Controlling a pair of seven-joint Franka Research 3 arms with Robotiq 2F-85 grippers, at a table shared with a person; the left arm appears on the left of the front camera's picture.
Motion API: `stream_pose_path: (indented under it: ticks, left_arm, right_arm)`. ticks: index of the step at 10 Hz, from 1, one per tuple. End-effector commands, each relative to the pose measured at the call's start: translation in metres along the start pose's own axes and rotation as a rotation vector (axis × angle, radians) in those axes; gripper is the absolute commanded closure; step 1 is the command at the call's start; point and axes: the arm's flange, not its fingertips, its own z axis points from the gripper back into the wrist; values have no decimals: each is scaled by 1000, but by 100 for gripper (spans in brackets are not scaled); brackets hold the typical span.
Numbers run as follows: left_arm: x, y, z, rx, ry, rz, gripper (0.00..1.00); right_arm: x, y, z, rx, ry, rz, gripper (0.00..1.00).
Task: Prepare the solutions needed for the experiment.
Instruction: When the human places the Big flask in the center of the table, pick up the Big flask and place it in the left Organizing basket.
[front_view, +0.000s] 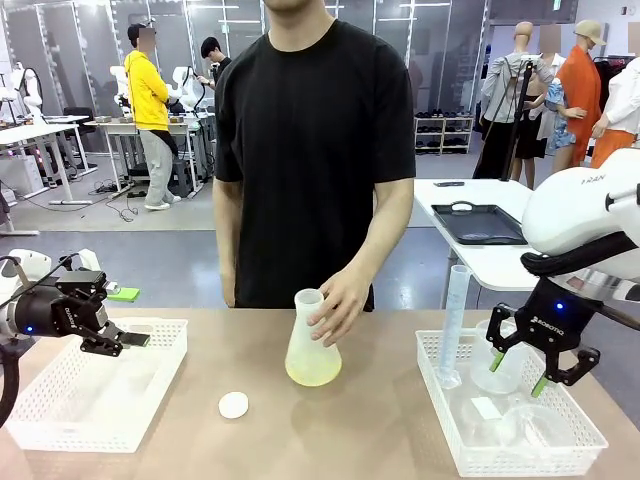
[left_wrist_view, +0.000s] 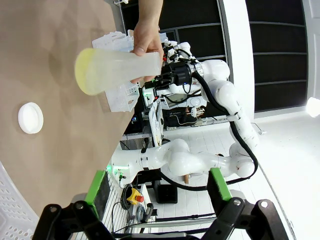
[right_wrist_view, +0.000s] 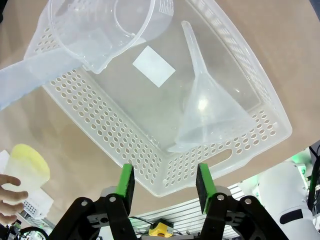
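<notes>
Judging by its look, how will the flask (front_view: 312, 350) handle?
— Light, I think, and maybe slippery: frosted wall, only a little of the pale yellow solutions (front_view: 312, 373) at the bottom. It stands mid-table with the person's hand (front_view: 343, 305) on it. The narrow neck seems the best hold.
And the grippers?
— Left gripper (front_view: 130, 338) and right gripper (front_view: 519, 372) are both spread and empty. The table (front_view: 380, 430) is smooth and brown, in an open lab.

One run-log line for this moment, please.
flask, yellow liquid: mid-table, person's hand on neck | white disc: on table | left gripper: open over left basket | right gripper: open, empty, above right basket
</notes>
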Motion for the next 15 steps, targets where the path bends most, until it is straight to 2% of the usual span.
stream_pose_path:
  ticks: [1,4,5,8,9,10,11,13,15]
  left_arm:
    - [2,-3,0,3,-2,7,0]
    - [2,-3,0,3,-2,7,0]
    - [2,-3,0,3,-2,7,0]
    - [2,-3,0,3,-2,7,0]
    - [2,-3,0,3,-2,7,0]
    - [2,-3,0,3,-2,7,0]
    - [2,-3,0,3,-2,7,0]
    - [2,-3,0,3,-2,7,0]
    - [2,-3,0,3,-2,7,0]
  right_arm:
    - [-1,0,2,0,-5,0,37]
    - [0,0,0,0,0,0,37]
    - [-27,-2,5,31,-57,35,37]
    - [-66,-11,33,229,-90,59,37]
    - [-73,-15,43,295,-78,80,37]
    - [-78,-20,51,409,-1,127,37]
    - [-76,-24,56,522,17,132,37]
    - [-63,-29,62,680,116,221,37]
    - [-42,-23,54,826,83,326,37]
